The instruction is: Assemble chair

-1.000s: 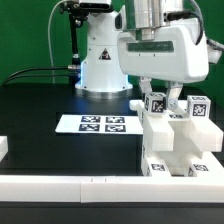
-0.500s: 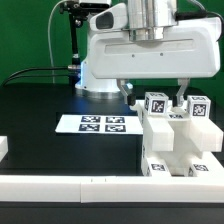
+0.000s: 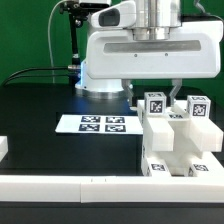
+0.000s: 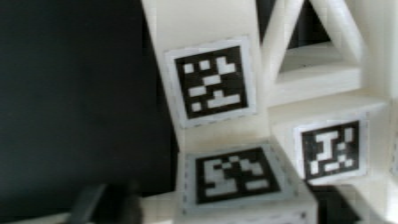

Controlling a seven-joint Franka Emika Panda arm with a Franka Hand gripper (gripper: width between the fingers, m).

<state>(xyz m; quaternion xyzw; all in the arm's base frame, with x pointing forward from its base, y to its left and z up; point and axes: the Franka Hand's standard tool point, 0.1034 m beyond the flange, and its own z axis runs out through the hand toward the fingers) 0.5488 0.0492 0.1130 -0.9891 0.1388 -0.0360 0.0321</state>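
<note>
Over at 4 o'clock in the exterior view, the chair [image 3: 178, 140] is sitting on the black table [image 3: 40, 150], w/ two tagged posts sticking up at its top, touching the white rail [image 3: 60, 184] running along the front edge. Directly above it the gripper [image 3: 155, 97] is hanging w/ fingers pointing down either side of the post nearer the exterior view's left; can't tell if they're clamping it or just standing beside it. Toward 9 o'clock from the chair, the marker board [image 3: 94, 124] is lying flat. At 12 o'clock the robot base [image 3: 100, 55] is standing. Wrist view is showing chair tags close up, blurry.
</note>
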